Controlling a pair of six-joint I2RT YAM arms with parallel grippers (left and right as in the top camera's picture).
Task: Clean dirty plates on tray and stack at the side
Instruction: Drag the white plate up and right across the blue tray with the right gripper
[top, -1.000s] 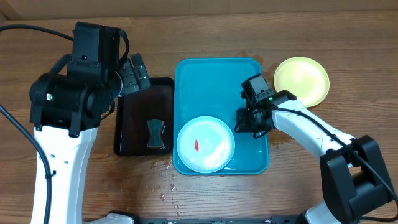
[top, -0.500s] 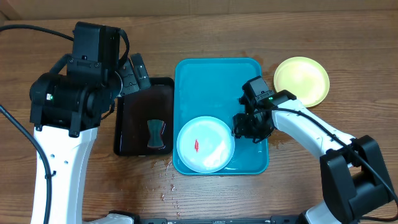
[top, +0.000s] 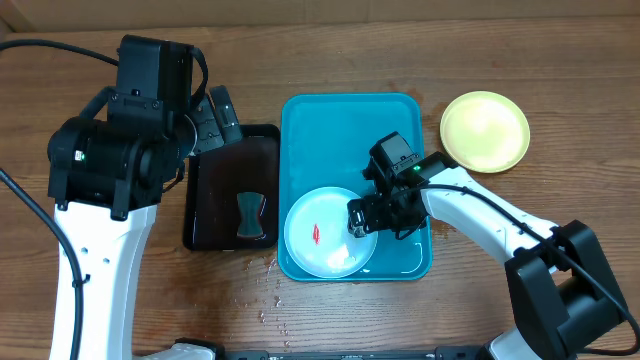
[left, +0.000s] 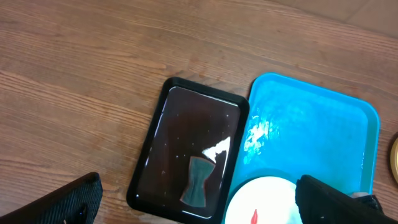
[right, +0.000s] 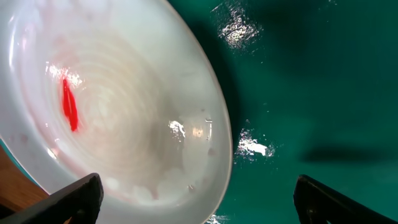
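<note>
"What is the right gripper doing?"

"It is hanging over the right rim of the white plate, with its jaws wide apart. The plate is lying in the teal tray, at the robot's end, and its red smear is showing."

"How will it feel?"

"I am guessing light, stiff and a bit slippery. Pinching the thin rim looks best."

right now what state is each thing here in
white plate: dirty, red smear at centre
teal tray: wet, holding the white plate
yellow plate: off the tray, no smear showing
black tray: holds the sponge
sponge: lying flat, not held
left gripper: open, raised by the black tray
right gripper: open, over the white plate's right edge
</note>
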